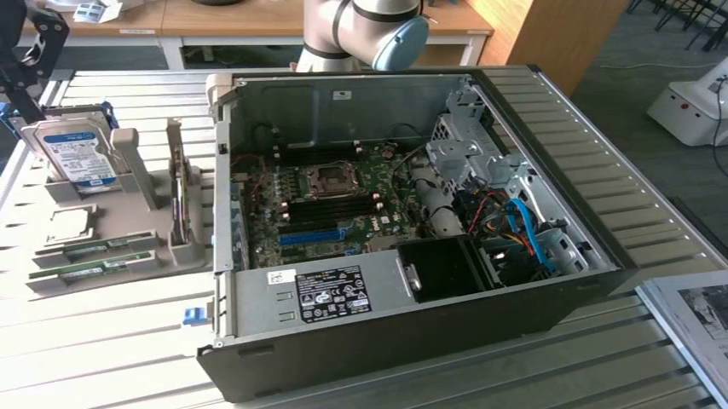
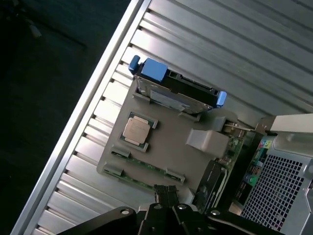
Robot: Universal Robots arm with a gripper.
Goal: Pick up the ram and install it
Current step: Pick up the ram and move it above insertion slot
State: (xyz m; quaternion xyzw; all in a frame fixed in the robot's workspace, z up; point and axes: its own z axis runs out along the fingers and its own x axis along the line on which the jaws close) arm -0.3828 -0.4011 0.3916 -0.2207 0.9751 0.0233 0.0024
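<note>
Two green ram sticks stand on their long edges, parallel, in the near slots of a grey holder (image 1: 159, 251). The holder sits on the slatted table (image 1: 114, 349), to the exterior view's left of the computer case (image 1: 376, 341). Listed: far ram stick (image 1: 101, 249); near ram stick (image 1: 94, 271). Neither is held or touched.

One gripper (image 2: 165, 193): fingers pressed together, holding nothing. In the wrist view its tips sit over the holder's edge on the side of the sticks, apart from them.

One hard drive (image 1: 74, 155): silver with a blue-white label, standing upright at the holder's far end, blue brackets at its sides.

One processor chip (image 1: 68, 224): flat, between the hard drive and the far ram stick.

One motherboard (image 1: 341, 183): inside the open case, with black slots (image 1: 330, 204) in a row at its middle and a blue slot strip (image 1: 309, 236) just nearer.

One arm joint (image 1: 364, 30): grey with a blue cap, beyond the case's far wall.
</note>
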